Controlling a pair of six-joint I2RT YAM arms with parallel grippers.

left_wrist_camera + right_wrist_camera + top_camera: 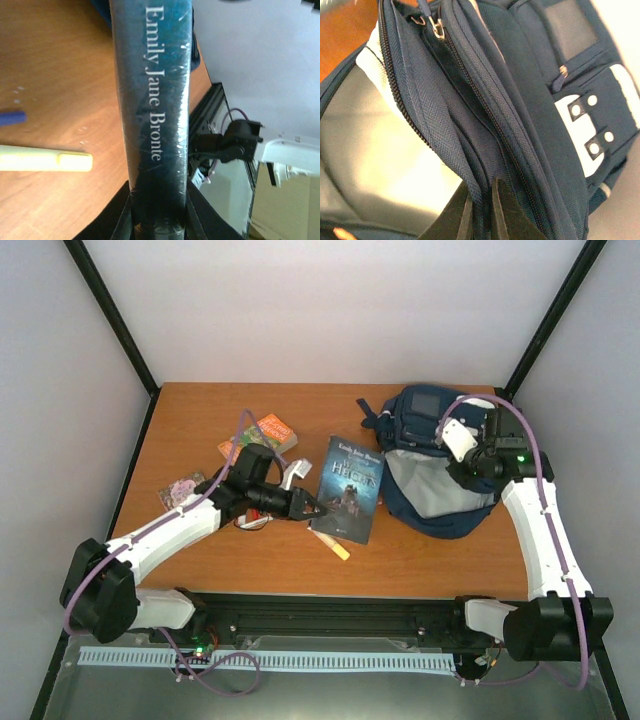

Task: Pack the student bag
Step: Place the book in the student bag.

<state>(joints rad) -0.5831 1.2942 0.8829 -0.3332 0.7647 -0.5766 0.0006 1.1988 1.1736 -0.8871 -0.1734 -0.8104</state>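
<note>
The student bag (425, 415) lies at the far right of the wooden surface (430, 560). Its main mouth is unzipped and shows pale grey lining. The right arm covers part of its far right side, and in the right wrist view the bag (530, 100) overflows the frame, so only zip tracks, metal pullers and white patches with round studs can be made out. The right claw (481, 200) is pinched together on a fold of navy fabric at the bag's opening; the same claw (462, 445) sits over the bag's right rim in the top view.

There is one book (348, 488), held up at the centre just left of the bag. The left claw (312, 510) is clamped on its near left edge. In the left wrist view the dark glossy cover (155, 100) fills the middle and reads "Emily Jane Bronte" in white. The title itself is only partly readable from above.

One yellow highlighter (333, 545) lies near the book's near left corner. A blue pen-like thing (11, 118) is cut off at the frame edge — only its end shows.

At the far left is an orange-covered booklet (272, 430), partly hidden behind the left arm, with print too small to read. One small pinkish packet (182, 487) lies further left.
</note>
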